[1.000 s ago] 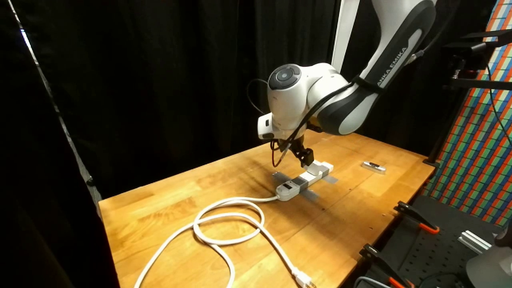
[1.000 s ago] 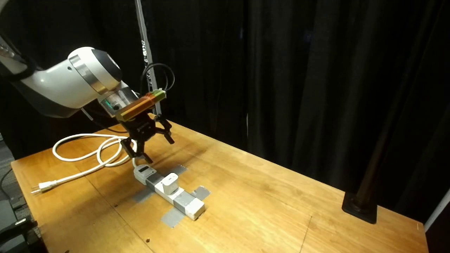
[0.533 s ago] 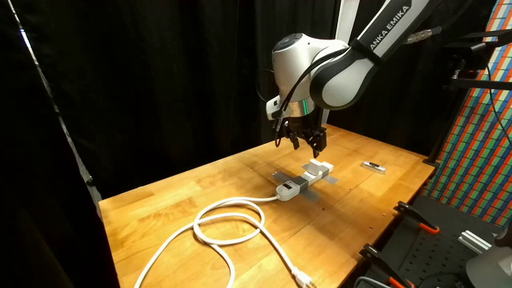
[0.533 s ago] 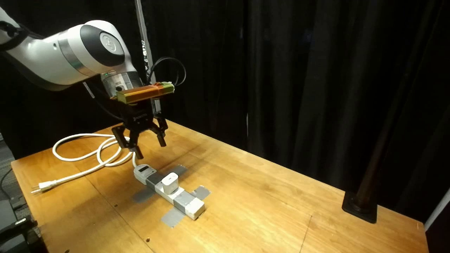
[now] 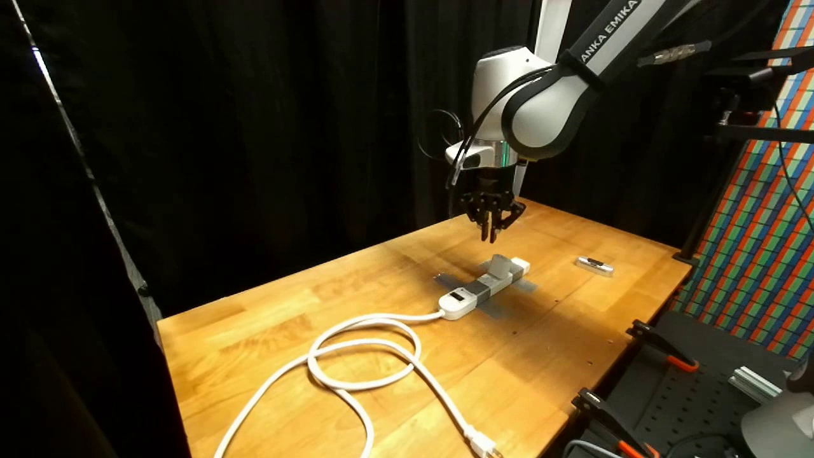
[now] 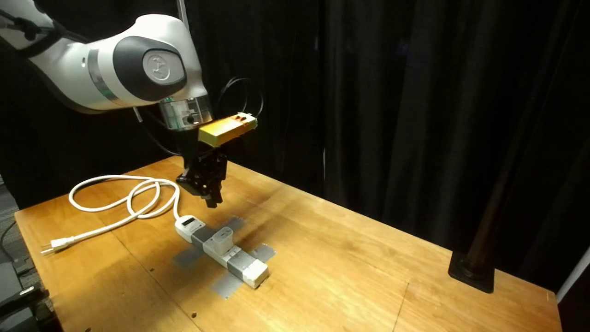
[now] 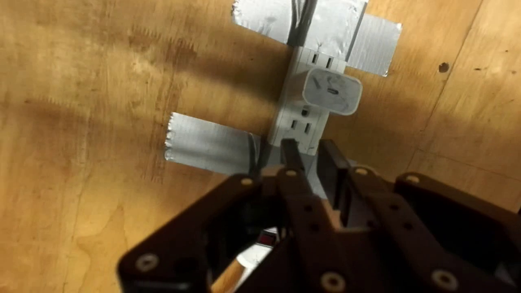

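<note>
A small white charger (image 7: 332, 91) is standing upright on a white power strip (image 7: 301, 134), with outlet slots showing on either side of it. The gripper (image 7: 308, 142) is hanging over the strip, its fingers (image 7: 292, 154) pointing down with only a narrow gap between them, and it is holding nothing; in both exterior views its tips are hovering above the charger, near but not touching. Bands of grey tape (image 7: 211, 142) are crossing the strip and sticking to the wooden table (image 5: 286, 305) on both sides. At the strip's near left end, in an exterior view, a dark little window (image 5: 456, 296) is showing, and from there a white cord (image 5: 356, 385) is curling into loops, its plug (image 5: 480, 443) lying toward the near edge. Right of the strip a silvery object (image 5: 594, 265) is lying, too small for me to name. Overhead, the white arm (image 6: 147, 69) is reaching in and carrying a yellow block (image 6: 228, 129). Black clamps (image 5: 664, 348) with orange parts are sitting along the table's right edge, a colourful tiled panel (image 5: 763, 254) is standing at the far right, and black curtains (image 6: 415, 115) are hanging behind.
</note>
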Robot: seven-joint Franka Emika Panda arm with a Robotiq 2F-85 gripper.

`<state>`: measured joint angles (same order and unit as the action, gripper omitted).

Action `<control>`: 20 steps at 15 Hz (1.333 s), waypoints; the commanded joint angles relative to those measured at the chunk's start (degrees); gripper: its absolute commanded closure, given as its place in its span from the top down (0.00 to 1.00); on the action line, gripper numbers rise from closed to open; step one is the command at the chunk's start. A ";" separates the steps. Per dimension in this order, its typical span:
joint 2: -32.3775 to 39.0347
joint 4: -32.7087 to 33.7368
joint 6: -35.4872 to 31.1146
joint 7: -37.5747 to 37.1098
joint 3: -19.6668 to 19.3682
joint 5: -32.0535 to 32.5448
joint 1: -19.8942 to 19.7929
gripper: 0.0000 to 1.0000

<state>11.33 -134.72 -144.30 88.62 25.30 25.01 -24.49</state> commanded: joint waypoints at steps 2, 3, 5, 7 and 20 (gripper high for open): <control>-6.99 -4.60 -4.77 15.99 -7.76 -15.32 4.28 0.00; -7.91 -5.86 -6.79 16.20 -10.34 -16.43 6.10 0.00; -9.36 -8.88 -12.87 13.05 -15.12 -15.84 9.81 0.00; -9.90 -11.65 -19.18 9.08 -19.06 -12.42 12.81 0.00; -6.06 -11.78 -9.91 2.37 -23.79 -12.17 20.81 0.00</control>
<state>4.44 -147.05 -153.01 90.92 1.63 15.86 -4.75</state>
